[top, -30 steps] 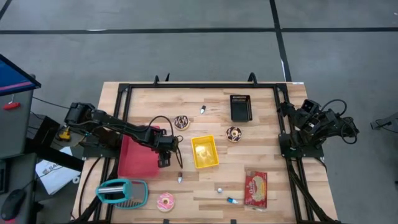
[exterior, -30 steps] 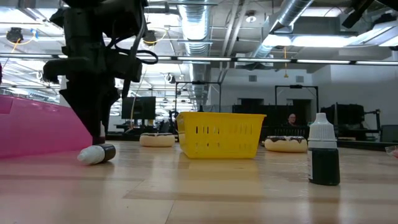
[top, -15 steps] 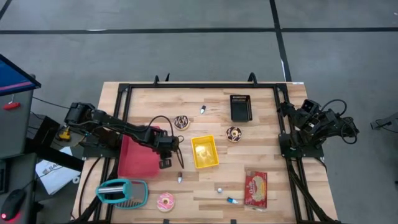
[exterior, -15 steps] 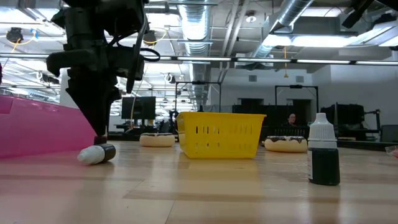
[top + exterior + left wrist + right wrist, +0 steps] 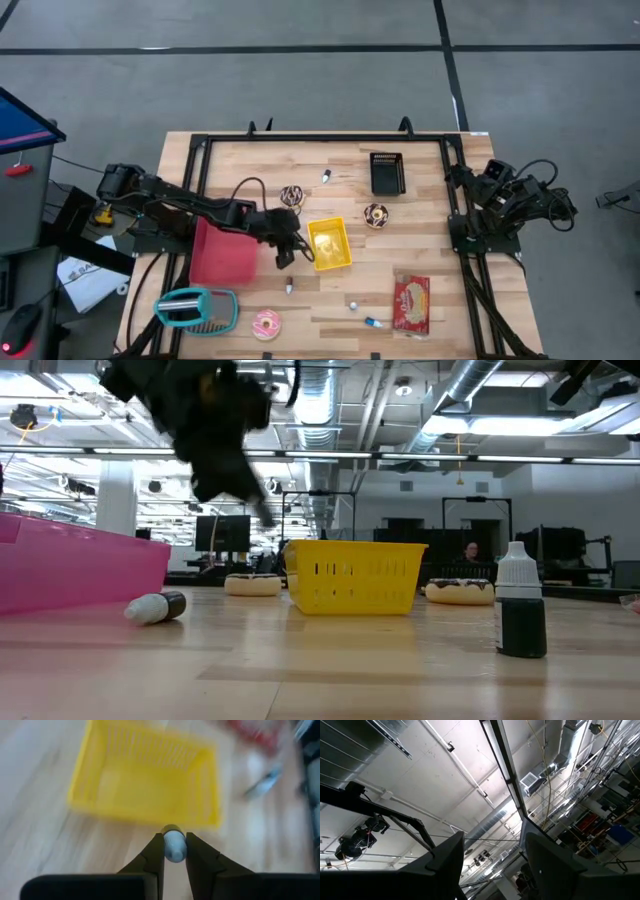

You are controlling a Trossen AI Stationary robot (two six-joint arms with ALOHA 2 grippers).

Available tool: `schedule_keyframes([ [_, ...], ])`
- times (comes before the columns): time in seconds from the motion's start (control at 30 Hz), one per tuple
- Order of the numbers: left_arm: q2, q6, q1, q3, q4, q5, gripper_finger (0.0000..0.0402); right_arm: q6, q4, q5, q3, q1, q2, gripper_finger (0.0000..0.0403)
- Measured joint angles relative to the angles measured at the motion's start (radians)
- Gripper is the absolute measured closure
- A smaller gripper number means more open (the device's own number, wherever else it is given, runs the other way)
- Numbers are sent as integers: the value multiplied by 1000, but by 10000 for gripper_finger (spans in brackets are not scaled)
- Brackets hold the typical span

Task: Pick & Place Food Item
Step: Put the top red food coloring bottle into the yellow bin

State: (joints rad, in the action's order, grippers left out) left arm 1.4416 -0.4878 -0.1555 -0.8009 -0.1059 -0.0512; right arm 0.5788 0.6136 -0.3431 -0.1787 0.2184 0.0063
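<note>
Yellow slatted plastic basket (image 5: 150, 780) lies beyond the left claw (image 5: 174, 851), which pinches a small rounded white-capped bottle (image 5: 174, 843).

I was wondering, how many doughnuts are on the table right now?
3. One chocolate doughnut lies between the pink bin and the black tray, another right of the yellow basket, and a pink one at the near edge. None looks hidden.
</note>
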Motion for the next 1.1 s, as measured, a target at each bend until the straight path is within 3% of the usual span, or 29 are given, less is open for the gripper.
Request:
schedule_keyframes([
  [0.3, -105, 6, 64, -6, 318, -36, 356, 0, 0, -3, 0, 0, 0, 200],
  [0.4, -91, 53, 100, -63, 328, -38, 356, -3, 0, -6, 0, -1, 0, 200],
  [0.7, 94, 192, 200, -276, 314, 11, 356, -6, -7, -10, 0, -5, 0, 200],
  [1.1, 281, 225, 249, -461, 339, 14, 355, -3, -26, -24, -1, -5, 23, 200],
])
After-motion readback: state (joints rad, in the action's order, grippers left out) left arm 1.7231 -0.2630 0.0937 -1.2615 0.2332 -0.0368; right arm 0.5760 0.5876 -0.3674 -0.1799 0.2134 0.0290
